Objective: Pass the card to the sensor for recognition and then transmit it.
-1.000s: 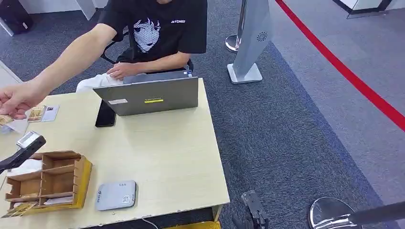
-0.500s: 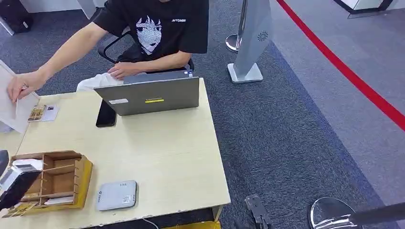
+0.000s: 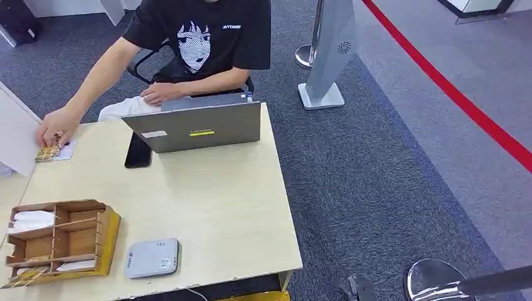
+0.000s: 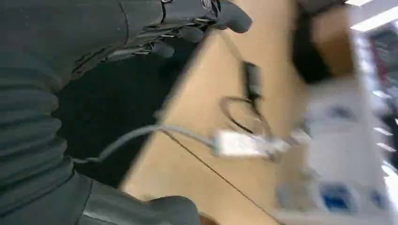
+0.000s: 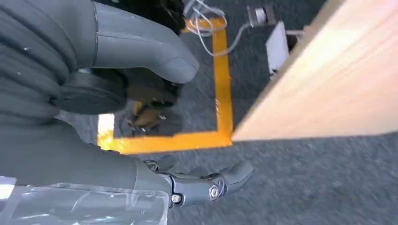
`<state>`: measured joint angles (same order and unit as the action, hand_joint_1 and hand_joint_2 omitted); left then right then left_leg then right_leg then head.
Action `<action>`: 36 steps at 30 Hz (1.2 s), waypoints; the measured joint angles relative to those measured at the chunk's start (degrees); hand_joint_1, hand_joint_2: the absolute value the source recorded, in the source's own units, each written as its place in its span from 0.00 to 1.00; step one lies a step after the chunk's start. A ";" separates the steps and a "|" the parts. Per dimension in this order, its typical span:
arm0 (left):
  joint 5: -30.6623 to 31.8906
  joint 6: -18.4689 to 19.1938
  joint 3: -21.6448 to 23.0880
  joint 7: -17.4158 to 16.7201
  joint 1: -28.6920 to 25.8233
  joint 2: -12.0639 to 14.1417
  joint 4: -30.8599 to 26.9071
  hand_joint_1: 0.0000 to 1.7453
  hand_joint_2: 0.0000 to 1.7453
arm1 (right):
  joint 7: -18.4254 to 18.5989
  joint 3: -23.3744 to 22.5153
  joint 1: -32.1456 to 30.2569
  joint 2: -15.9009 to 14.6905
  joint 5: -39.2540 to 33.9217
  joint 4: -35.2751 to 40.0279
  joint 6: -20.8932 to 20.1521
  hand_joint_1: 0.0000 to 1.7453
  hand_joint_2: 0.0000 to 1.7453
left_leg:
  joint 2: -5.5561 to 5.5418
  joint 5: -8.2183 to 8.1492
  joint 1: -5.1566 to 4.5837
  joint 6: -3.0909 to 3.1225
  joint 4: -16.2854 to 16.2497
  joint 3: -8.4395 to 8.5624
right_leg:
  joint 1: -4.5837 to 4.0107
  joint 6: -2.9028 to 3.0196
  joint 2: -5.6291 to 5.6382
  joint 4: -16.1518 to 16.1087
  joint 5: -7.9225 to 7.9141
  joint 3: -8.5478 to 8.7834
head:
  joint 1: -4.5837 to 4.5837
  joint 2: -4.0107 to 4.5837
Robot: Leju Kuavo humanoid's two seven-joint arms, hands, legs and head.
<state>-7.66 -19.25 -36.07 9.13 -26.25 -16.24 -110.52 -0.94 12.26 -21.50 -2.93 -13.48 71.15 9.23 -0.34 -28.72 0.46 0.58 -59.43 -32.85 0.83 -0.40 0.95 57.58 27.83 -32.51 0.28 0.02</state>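
Observation:
A grey card sensor (image 3: 152,258) lies flat near the table's front edge, beside a wooden organiser (image 3: 75,235) holding several cards. At the table's back left, two more cards (image 3: 58,150) lie under a seated person's hand (image 3: 55,125). My left hand (image 4: 94,61) hangs below the table edge in a blurred left wrist view. Its fingers (image 4: 202,16) and thumb (image 4: 159,211) are apart with nothing between them. My right hand (image 5: 117,154) hangs low beside the table, thumb (image 5: 150,51) and fingers (image 5: 211,180) apart, empty.
An open grey laptop (image 3: 194,125) and a black phone (image 3: 138,150) sit at the table's (image 3: 207,207) far side in front of the person. A white panel (image 3: 15,135) stands at the left. A grey kiosk stand (image 3: 326,56) and a stanchion base (image 3: 433,279) are on the carpet at the right.
My left hand has dropped down past the table's left front edge and out of the head view. The person's hand has come in from the far left onto the cards on the table.

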 joint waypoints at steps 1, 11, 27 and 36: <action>-1.00 -2.53 -0.02 -1.49 -1.30 -0.87 1.75 0.00 1.00 | -0.11 -0.57 -0.14 0.20 -0.20 -0.18 -0.46 0.00 1.00 | -0.01 0.00 0.00 0.00 0.00 0.01 | -0.01 0.01 -0.01 0.00 0.01 0.00 | -0.02 0.00; 21.69 0.14 3.78 -24.12 -6.34 -4.63 19.63 1.00 1.00 | -0.26 -2.66 0.61 1.40 0.55 -2.67 -2.19 1.00 1.00 | -0.10 -0.10 -0.09 0.17 -0.02 0.14 | 0.07 -0.20 -0.04 -0.03 0.16 0.28 | -0.06 0.00; 62.92 30.20 6.41 -18.16 -5.32 -5.09 32.93 1.00 1.00 | 0.76 -4.68 2.18 1.86 -3.67 -3.39 -7.78 1.00 1.00 | -0.17 -0.11 -0.16 0.19 -0.02 0.19 | 0.11 -0.20 -0.12 -0.04 0.17 0.31 | -0.06 0.00; 60.31 33.28 4.48 -14.99 -0.90 -3.82 39.95 0.00 1.00 | 0.92 -5.42 3.43 1.84 -3.46 -7.17 -9.42 0.00 1.00 | -0.20 -0.10 -0.16 0.19 -0.02 0.20 | 0.11 -0.20 -0.13 -0.04 0.17 0.31 | -0.06 0.00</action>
<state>52.65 14.03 -31.58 -5.86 -27.15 -20.07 -70.57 -0.02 6.84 -18.07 -1.09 -16.94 63.98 -0.20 -0.54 -28.82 0.30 0.77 -59.45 -32.65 0.95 -0.60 0.83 57.54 28.00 -32.20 0.22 0.02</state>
